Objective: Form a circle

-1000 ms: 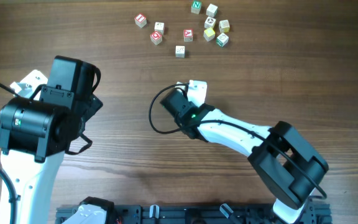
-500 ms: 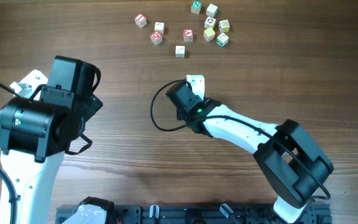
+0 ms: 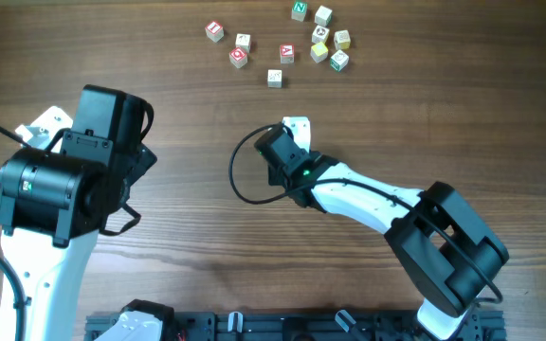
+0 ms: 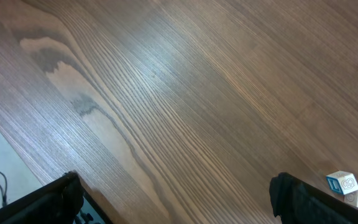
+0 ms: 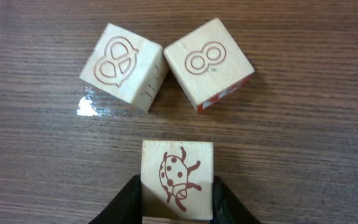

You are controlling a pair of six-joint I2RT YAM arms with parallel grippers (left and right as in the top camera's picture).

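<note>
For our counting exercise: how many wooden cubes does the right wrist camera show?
3: pretzel cube upper left, figure-eight cube upper right, ladybird cube below them in the right gripper. More may lie outside the frame.

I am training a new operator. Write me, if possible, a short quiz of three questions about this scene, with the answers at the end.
1. True or false: the right claw is closed on the ladybug cube.
2. What lies between the fingers of the left claw? A) a letter cube B) only bare table C) a cable
3. Fill in: in the right wrist view, the top right cube, beside the pretzel cube, shows the figure ___.

Key: 1 true; 2 B; 3 the figure 8.
</note>
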